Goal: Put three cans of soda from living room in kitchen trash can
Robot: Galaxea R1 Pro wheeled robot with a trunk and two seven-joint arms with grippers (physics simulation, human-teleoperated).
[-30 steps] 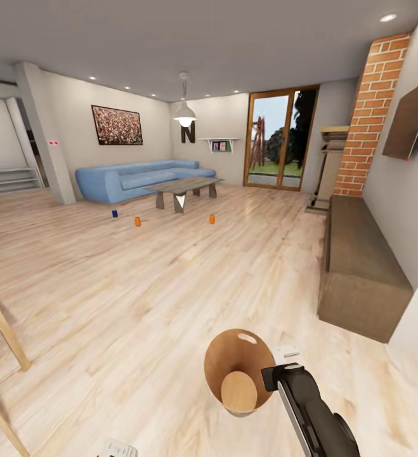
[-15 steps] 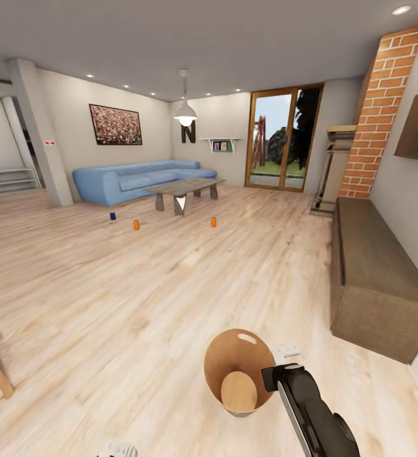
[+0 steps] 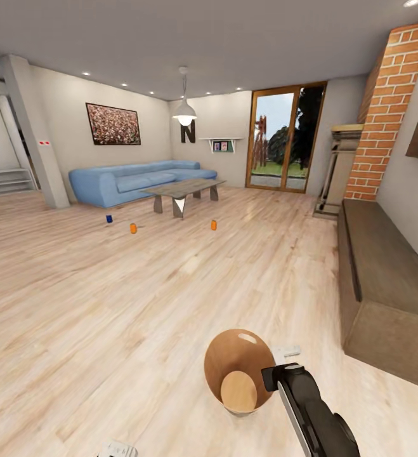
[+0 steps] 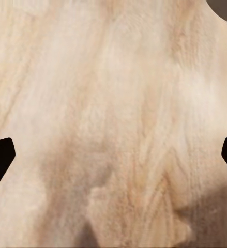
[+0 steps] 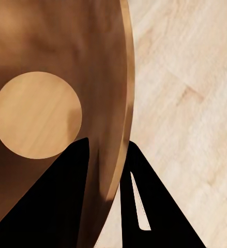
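Ahead, far across light plank floor: two orange soda cans, one dark blue can, upright near low grey table. Right gripper pinching rim of copper-lined pale bin, held low. Left gripper spread, empty, free for pickup.

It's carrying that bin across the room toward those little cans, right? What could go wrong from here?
The right gripper pinches the trash can only by its thin rim, so it might slip or tip while rolling. The blue can and two orange cans stand upright on the floor; a nudge could send them rolling.
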